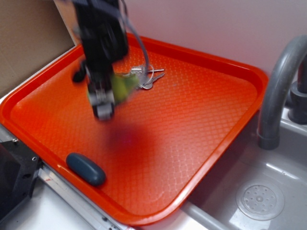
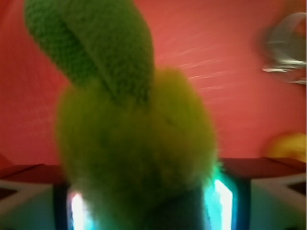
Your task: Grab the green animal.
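Between the claw's (image 1: 109, 98) fingers sits the green animal (image 2: 136, 148), fuzzy lime body pressed from both sides with its darker knitted part sticking out past the tips; the claw reads as clenched on the toy, apparently raised above the orange tray (image 1: 206, 120), judging by the dark shadow on the tray below it, though the blur makes the height uncertain. Risks, as judged: the plush is soft and compressible, so a pinch on fur alone could let it slide out under any quick swing; the exterior view is smeared around the arm, which suggests fast motion that would favour such a slip; a drop would land the toy back on the tray, possibly against the keys (image 1: 146, 76) lying just behind the claw. Other items: dark blue-grey oval object (image 1: 86, 168) well below the claw near the tray's front rim; a yellow thing (image 2: 288, 146) at the wrist view's right edge, cut off and too blurred to name; grey faucet (image 1: 278, 91) and sink (image 1: 268, 191) far to the claw's right. Hidden or unclear: the fingertips themselves, masked by fur in the wrist view and by blur outside; how deep the grip goes; the toy's white patch, not visible; the black arm's upper part, cropped at the top.
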`<state>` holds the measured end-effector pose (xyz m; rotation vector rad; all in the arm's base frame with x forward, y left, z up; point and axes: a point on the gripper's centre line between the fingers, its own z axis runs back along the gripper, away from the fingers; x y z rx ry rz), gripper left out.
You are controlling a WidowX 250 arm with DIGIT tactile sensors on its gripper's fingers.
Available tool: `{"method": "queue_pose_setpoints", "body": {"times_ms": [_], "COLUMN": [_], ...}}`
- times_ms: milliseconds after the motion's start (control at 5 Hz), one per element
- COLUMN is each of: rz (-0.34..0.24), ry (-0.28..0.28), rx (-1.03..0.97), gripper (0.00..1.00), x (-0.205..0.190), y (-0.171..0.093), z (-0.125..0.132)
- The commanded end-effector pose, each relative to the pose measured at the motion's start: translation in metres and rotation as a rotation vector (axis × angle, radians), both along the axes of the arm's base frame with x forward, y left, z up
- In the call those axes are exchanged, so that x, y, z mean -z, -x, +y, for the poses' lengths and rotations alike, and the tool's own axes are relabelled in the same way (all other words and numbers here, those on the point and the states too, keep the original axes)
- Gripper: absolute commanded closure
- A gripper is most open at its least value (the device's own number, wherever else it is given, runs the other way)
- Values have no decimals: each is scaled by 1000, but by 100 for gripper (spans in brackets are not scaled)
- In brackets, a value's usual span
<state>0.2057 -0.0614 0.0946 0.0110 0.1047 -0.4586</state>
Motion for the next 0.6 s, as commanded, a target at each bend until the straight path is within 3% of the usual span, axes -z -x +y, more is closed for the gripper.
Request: {"method": "queue_pose_setpoints", "body": {"times_ms": [0,200,400], "rz": [-169,-211,-173], "ry": [20,-5,53], "rx": [-395,-539,-495], "gripper": [100,100,100], "x": [-83,-106,-102], "y": [13,22,15], "z": [44,53,47]}}
